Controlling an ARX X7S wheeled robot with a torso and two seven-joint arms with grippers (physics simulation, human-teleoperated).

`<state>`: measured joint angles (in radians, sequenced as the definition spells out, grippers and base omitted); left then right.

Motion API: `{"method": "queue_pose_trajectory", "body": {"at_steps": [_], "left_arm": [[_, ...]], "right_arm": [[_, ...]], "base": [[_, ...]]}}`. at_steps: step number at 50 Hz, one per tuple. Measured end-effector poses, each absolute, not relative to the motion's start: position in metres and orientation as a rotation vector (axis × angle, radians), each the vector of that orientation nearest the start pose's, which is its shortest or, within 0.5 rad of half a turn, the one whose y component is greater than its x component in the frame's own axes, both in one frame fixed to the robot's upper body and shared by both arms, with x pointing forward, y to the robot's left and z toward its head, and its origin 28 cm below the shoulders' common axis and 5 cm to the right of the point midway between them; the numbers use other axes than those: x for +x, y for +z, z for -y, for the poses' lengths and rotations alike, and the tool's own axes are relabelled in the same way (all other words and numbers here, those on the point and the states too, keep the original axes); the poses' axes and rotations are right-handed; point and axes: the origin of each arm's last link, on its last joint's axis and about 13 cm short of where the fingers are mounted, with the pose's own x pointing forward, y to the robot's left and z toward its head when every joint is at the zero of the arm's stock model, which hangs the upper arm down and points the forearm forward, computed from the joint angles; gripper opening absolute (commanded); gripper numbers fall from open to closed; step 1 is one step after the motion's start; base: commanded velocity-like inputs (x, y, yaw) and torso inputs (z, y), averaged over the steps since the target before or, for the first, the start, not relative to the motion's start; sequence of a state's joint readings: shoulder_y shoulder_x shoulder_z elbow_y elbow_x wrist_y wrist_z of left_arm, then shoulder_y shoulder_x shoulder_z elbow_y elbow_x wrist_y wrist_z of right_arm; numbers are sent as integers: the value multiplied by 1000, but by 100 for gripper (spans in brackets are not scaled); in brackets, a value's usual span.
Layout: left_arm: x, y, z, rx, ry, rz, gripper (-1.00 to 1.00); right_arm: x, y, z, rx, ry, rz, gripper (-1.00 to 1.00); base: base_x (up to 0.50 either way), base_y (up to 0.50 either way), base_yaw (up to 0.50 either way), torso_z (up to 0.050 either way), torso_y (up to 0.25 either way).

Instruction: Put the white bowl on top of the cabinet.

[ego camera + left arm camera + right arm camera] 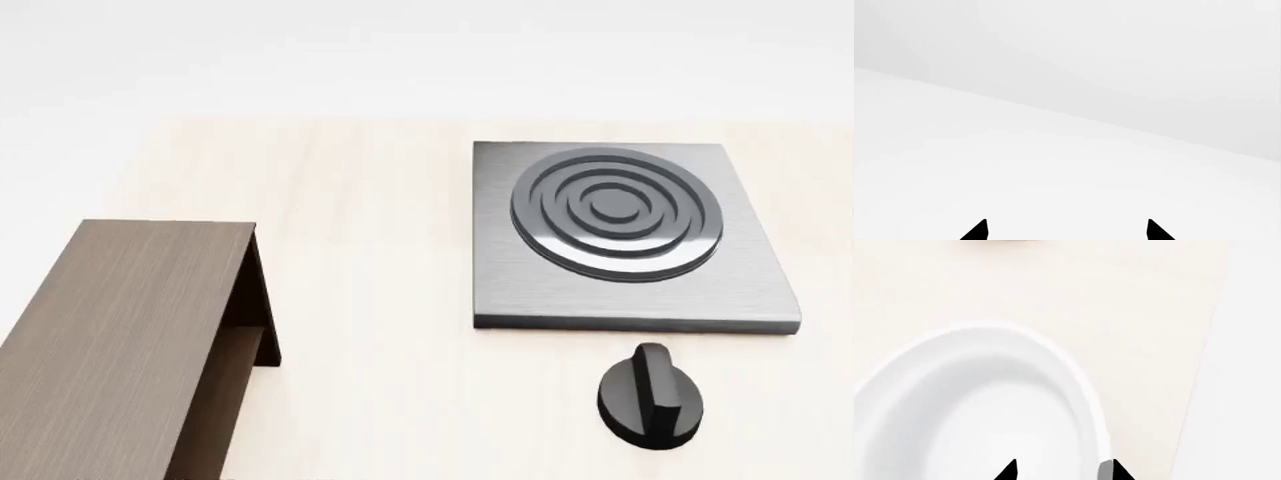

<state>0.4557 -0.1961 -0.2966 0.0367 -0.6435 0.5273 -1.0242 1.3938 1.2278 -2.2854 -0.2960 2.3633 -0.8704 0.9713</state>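
Left wrist view: left gripper (pixel 1067 231) seen spread wide, two black fingertips apart, nothing held, blank white surface beyond.

Head view: cabinet (pixel 120 340) seen at 8 o'clock on table (pixel 374 200); stove plate (pixel 627 235) at 2 o'clock, knob (pixel 650 395) at 5 o'clock.

Right wrist view: right gripper (pixel 1062 471) seen straddling white bowl (pixel 981 410) rim, one fingertip inside, one outside; grip pressure cannot be told.

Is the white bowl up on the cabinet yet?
Not yet. The cabinet top is bare in the head view. The right gripper has its jaws astride the white bowl rim, one inside, one outside, bowl apparently on the table. Lifting and placing remain.
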Motion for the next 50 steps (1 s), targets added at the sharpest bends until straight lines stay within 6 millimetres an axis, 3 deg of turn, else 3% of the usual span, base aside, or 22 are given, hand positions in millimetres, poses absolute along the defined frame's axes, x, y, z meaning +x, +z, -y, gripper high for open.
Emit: {"method": "queue_pose_trajectory", "body": {"at_steps": [50], "left_arm": [[89,5,-318,-371,1448,71,100]], "right_arm": [[201,125,242,678,-1123,-557,-100]], "base": [[2,-1,1,-2,0]]}}
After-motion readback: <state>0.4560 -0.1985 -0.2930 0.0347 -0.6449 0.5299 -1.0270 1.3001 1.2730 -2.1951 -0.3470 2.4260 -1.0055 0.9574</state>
